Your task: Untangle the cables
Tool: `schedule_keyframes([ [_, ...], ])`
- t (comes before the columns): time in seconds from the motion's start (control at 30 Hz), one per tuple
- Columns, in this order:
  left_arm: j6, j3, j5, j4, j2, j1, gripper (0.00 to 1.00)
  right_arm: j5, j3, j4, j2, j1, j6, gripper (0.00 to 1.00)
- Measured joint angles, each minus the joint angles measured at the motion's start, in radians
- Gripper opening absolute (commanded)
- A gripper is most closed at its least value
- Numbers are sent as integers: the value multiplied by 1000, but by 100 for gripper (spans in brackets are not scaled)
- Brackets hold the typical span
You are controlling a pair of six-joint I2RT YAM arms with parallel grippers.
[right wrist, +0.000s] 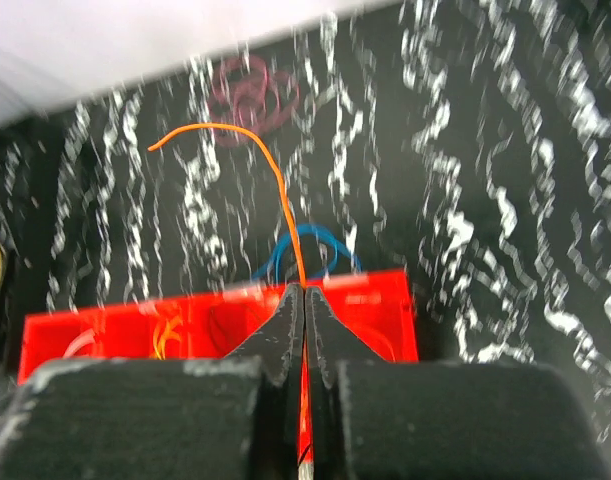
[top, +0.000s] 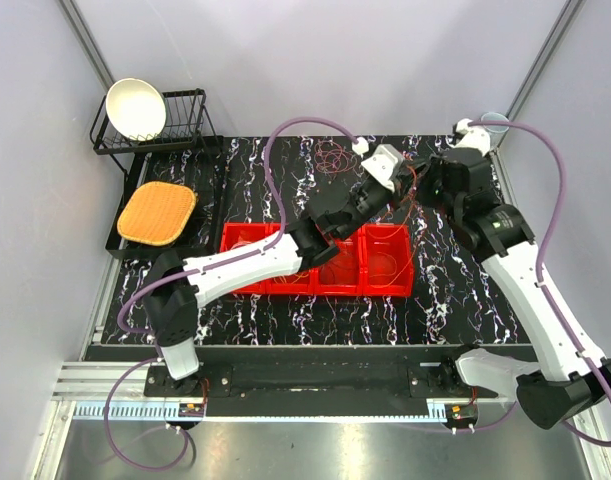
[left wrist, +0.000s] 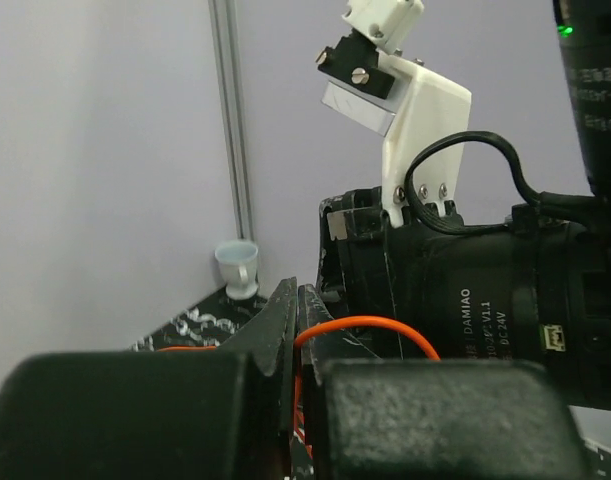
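Note:
My left gripper (left wrist: pixel 297 300) is shut on a thin orange cable (left wrist: pixel 370 325), which loops out to the right between its jaws. The right arm's black wrist motor (left wrist: pixel 485 290) is very close in front of it. My right gripper (right wrist: pixel 304 292) is shut on an orange cable (right wrist: pixel 275 180) that arcs up and left to a free end. Both grippers meet above the back right of the table (top: pixel 413 188). A blue cable loop (right wrist: pixel 310 245) lies just beyond the red bins (right wrist: pixel 115 325). A reddish cable coil (top: pixel 335 155) lies at the back of the table.
A row of red bins (top: pixel 320 262) holding a few cable loops stands mid-table. A black dish rack with a white bowl (top: pixel 136 108) and an orange woven mat (top: pixel 157 212) are at the left. A small cup (top: pixel 495 122) stands at the back right corner.

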Motion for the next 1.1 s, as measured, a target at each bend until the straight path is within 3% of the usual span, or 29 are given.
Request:
schedule_keyframes([
  [0.33, -75, -150, -114, 28, -16, 0, 0, -116, -165, 51, -3, -15, 63, 0],
  [0.73, -120, -219, -240, -5, -84, 3, 0, -457, -213, 276, 122, -37, 75, 0],
  [1.1, -169, -248, -268, -43, -115, 3, 0, -503, -379, 329, 156, -124, 85, 0],
])
